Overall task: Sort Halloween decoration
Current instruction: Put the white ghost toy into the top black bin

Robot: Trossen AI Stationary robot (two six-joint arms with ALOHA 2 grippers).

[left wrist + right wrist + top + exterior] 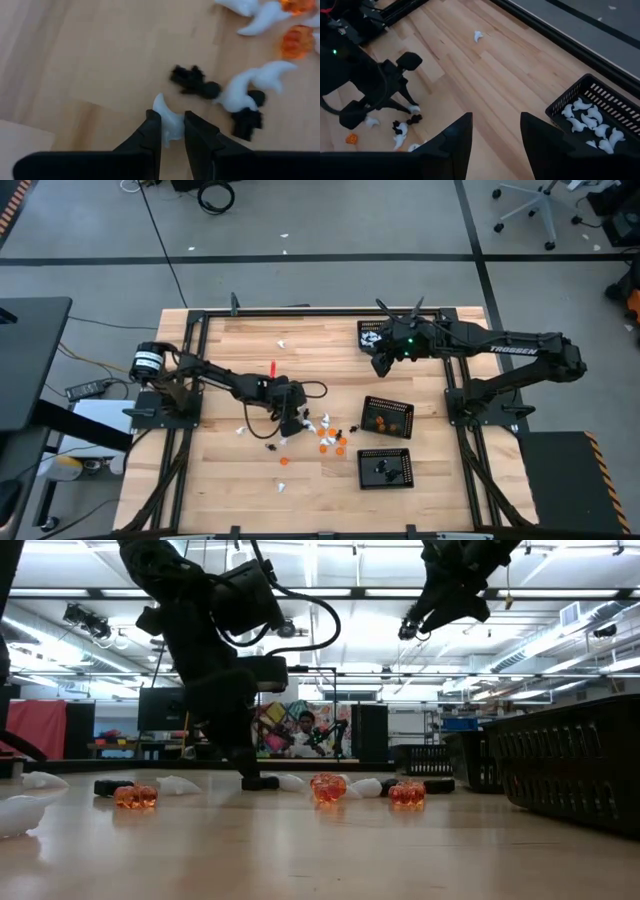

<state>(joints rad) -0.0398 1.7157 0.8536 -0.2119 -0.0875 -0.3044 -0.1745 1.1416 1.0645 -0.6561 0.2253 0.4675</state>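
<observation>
While the left hand (172, 131) is down at the bench (250, 480) near its middle, its two fingers (150, 135) are pinched on a small white figure (167, 122), whose curved tip sticks out beyond the fingertips. The figure's lower part sits between the fingers; whether it is off the wood cannot be told.

Near the pinched figure: a black figure (194, 82) lies flat on the wood, then a white one (240, 92) touching a second black piece (248, 120). Farther off, more white figures (265, 17) and two orange ones (296, 42). In the high view the loose cluster (325, 435) of white, orange and black pieces lies just right of the left hand, with one stray orange piece (283, 461) nearer the front edge and a lone white one (283, 341) toward the far edge.

Right hand (492, 132): raised above the bench at the far right, over a black mesh tray (580, 107), fingers spread apart, nothing between them. That tray holds white figures (592, 122) only.

Two more mesh trays are on the right half: one (387, 417) with orange pieces inside, and one (385, 468) nearer the front with black pieces.

Low view: orange figures (327, 787) and white ones (180, 784) sit on the wood, with the left arm (215, 670) coming down among them.
</observation>
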